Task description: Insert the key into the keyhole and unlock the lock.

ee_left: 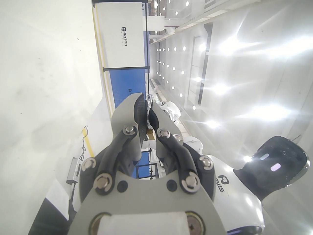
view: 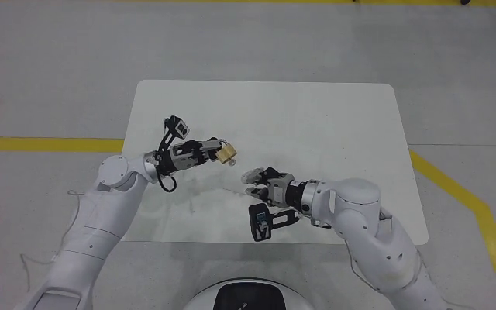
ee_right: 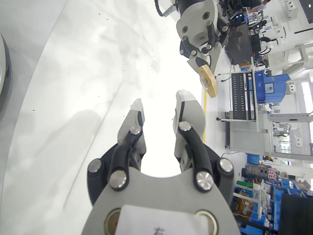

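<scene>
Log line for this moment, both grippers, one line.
left gripper: shut on lock, held off table | right gripper: open, empty, facing lock

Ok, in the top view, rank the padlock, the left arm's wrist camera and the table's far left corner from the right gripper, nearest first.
1. Brass padlock, just beyond the right gripper toward the left, held by the left gripper.
2. Left arm's wrist camera, farther left, beside that arm.
3. Table's far left corner, farthest away.

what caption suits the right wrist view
Open right claw faces the left claw gripping a brass padlock above the table
</scene>
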You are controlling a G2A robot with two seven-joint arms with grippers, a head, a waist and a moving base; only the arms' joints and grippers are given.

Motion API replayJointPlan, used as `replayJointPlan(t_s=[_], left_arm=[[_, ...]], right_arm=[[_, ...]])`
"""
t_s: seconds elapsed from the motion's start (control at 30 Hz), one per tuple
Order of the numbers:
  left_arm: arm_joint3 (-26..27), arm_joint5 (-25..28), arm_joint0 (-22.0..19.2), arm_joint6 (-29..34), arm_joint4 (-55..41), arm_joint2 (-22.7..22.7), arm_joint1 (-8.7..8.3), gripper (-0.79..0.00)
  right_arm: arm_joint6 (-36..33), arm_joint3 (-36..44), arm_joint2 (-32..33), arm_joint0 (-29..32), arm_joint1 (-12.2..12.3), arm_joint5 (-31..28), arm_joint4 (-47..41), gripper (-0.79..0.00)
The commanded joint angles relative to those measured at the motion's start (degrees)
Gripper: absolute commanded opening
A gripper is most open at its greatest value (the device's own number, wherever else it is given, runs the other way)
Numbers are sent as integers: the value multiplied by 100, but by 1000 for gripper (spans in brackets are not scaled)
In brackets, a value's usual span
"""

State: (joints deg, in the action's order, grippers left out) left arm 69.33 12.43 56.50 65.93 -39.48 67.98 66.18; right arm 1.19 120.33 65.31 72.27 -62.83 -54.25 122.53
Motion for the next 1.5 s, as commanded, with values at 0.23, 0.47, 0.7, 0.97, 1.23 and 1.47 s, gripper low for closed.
replayJointPlan(t_s=[0.23, 0.47, 0.7, 0.97, 1.23, 1.47], left_arm=[[1, 3, 0, -2, 83, -4, 0, -785], [1007, 1485, 456, -1718, 2268, 205, -78, -785], [1432, 1703, 851, -2180, 2220, 86, -46, -785], [1266, 1763, 828, -2157, 1542, 177, -27, -785], [1076, 1615, 720, -1871, 1078, 164, -7, -785], [991, 1487, 669, -1759, 973, 112, 13, -785]], right_arm=[[332, 244, 165, 233, 80, 199, 298, 0], [479, 66, 234, 295, 64, 678, 27, 0], [1159, -552, 130, 345, -18, 2449, -325, -483], [1091, -772, -437, 205, -106, 3147, 197, -493], [776, -683, -585, 188, -134, 3502, 737, -536], [136, -302, -788, 439, -131, 3794, 1852, -542]])
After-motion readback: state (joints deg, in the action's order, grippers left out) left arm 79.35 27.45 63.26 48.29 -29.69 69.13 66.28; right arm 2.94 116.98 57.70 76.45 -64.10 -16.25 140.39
